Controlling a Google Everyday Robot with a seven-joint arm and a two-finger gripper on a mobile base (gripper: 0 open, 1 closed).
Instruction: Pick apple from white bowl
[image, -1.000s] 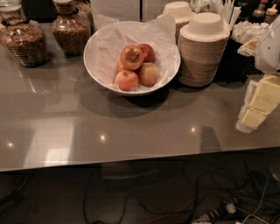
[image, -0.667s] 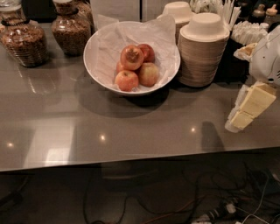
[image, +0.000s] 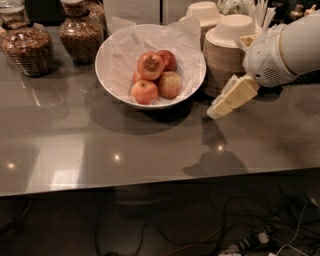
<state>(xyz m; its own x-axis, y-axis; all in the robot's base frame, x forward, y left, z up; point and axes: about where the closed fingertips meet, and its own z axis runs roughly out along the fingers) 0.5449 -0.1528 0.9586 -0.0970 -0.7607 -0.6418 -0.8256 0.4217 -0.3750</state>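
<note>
The white bowl (image: 116, 75) sits at the back middle of the grey counter, lined with crinkled white paper. Several red-yellow apples (image: 151, 66) are piled in it, one on top. My gripper (image: 216, 111) reaches in from the right on a white arm (image: 285, 50). Its cream fingers (image: 235, 95) point down and left, just right of the bowl's rim and in front of the stacked beige bowls. It hangs above the counter and holds nothing.
Two stacks of beige paper bowls (image: 227, 50) stand right of the bowl. Two glass jars (image: 27, 47) of brown food stand at back left. The grey counter's (image: 100, 150) front edge runs across the lower frame, with cables on the floor below.
The gripper has moved left and toward the bowl, from the right edge of the counter to just beside the bowl's rim. The bowl and apples have not moved.
</note>
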